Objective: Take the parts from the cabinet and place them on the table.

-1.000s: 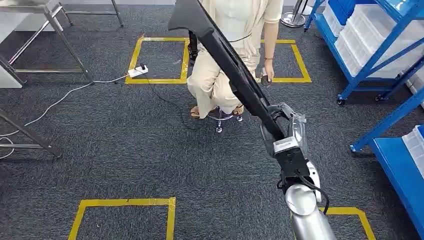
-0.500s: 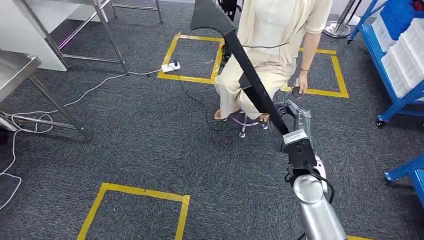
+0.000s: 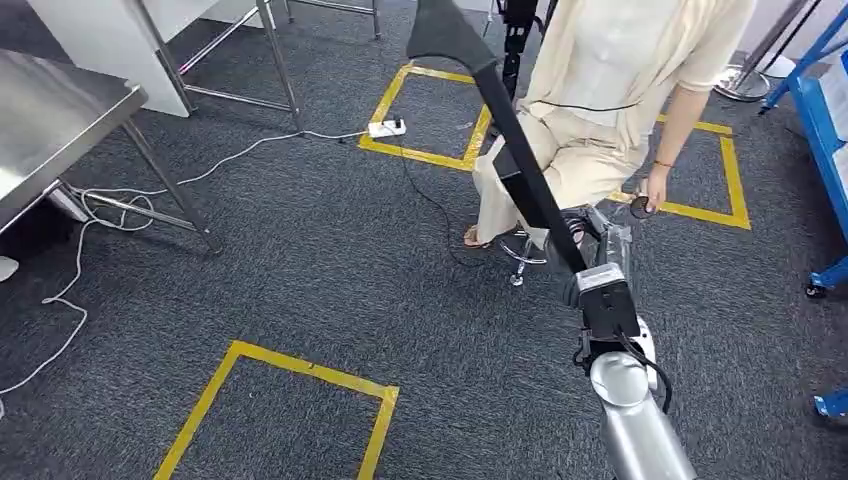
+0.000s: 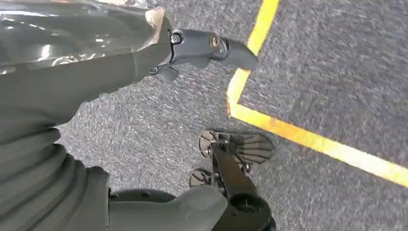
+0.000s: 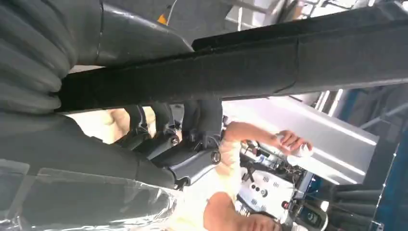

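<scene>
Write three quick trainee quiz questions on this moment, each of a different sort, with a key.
1. True or false: the right hand grips the long black part.
2. Multiple choice: the power strip on the carpet lies
A. under the blue rack
B. at the edge of a yellow tape square
C. on the steel table
3. Fill in: the person in cream clothes sits on a ____.

Key: 1 true; 2 B; 3 stool.
</scene>
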